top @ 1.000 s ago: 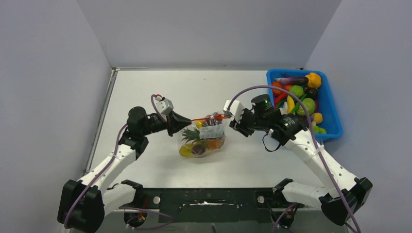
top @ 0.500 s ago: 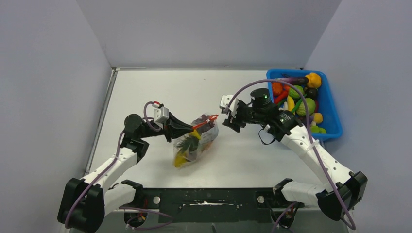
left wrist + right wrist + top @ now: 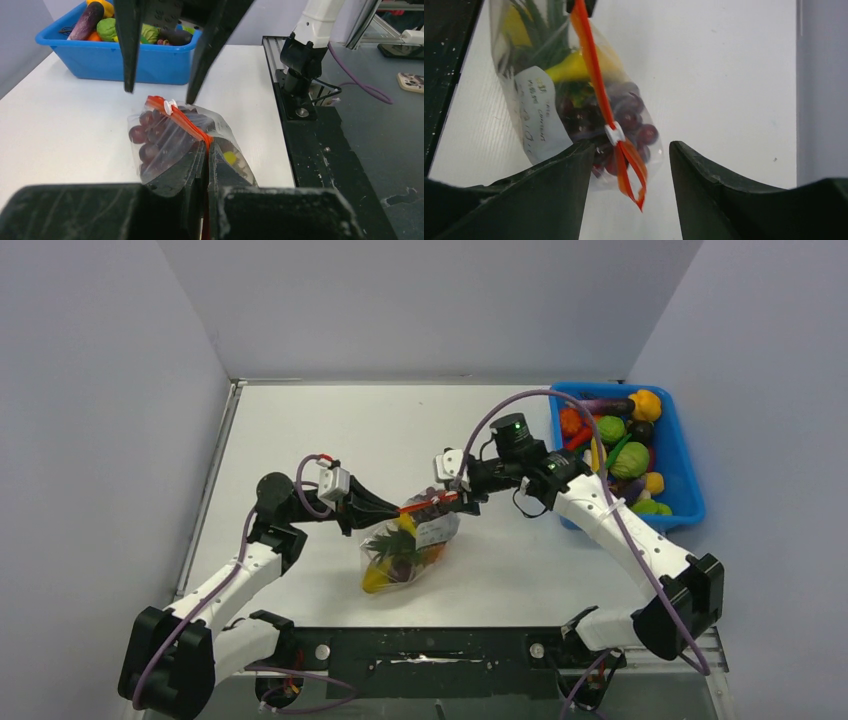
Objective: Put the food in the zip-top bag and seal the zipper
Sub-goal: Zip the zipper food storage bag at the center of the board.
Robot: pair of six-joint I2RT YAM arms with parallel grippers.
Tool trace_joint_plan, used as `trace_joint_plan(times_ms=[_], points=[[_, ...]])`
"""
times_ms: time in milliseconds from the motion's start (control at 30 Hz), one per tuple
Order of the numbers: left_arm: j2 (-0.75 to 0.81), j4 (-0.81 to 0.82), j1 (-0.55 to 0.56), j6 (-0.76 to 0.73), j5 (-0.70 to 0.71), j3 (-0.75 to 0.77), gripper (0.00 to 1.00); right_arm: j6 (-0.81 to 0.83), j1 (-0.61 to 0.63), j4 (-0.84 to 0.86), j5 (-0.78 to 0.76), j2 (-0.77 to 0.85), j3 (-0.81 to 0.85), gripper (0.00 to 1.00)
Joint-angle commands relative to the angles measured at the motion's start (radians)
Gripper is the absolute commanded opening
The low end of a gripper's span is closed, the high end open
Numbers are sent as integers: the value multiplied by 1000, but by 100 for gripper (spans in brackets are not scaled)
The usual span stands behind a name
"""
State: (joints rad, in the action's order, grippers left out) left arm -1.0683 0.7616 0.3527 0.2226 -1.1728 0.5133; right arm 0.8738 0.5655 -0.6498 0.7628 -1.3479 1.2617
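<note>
Left end effector (image 3: pixel 207 152): pinched tight on one end of the zipper (image 3: pixel 186 122), holding up the zip-top bag (image 3: pixel 410 545) over the middle of the worktop (image 3: pixel 330 430). Right end effector (image 3: pixel 629 150): spread wide, astride the strip's free end just by the white slider (image 3: pixel 614 134), touching nothing. Food, namely grapes (image 3: pixel 150 136), banana (image 3: pixel 376 580) and pineapple crown (image 3: pixel 390 540), already inside; more in the blue bin (image 3: pixel 690 510). Sealing step, by the look of it. Next: close on the slider or the tail, then draw away from the left grip, keeping the strip taut. Against half a second ago: right end effector then well apart from the bag, now around its strip; bag swung round, white label (image 3: pixel 437 531) now facing up.
</note>
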Motion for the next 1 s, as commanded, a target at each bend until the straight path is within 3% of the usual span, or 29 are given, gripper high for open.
trace_joint_plan(times_ms=[0,100,333,467,567,733,867,967], points=[[13,42,4,-34,-5,50,0,14,54,136,21,26,-55,58],[5,44,5,-34,-6,44,0,15,54,140,26,-5,-47,55],[-3,47,5,-35,1,46,0,73,56,34,67,-69,2,27],[-1,48,5,-37,11,35,0,70,56,65,85,-58,-40,34],[0,48,5,-38,9,34,0,72,57,68,83,-63,-52,30],[6,27,2,-47,22,42,0,86,53,31,118,-73,-44,0],[51,-70,-9,-109,81,65,0,43,15,14,123,-50,-34,0],[103,-298,-15,-238,174,125,0,-47,-55,41,116,-3,-77,0]])
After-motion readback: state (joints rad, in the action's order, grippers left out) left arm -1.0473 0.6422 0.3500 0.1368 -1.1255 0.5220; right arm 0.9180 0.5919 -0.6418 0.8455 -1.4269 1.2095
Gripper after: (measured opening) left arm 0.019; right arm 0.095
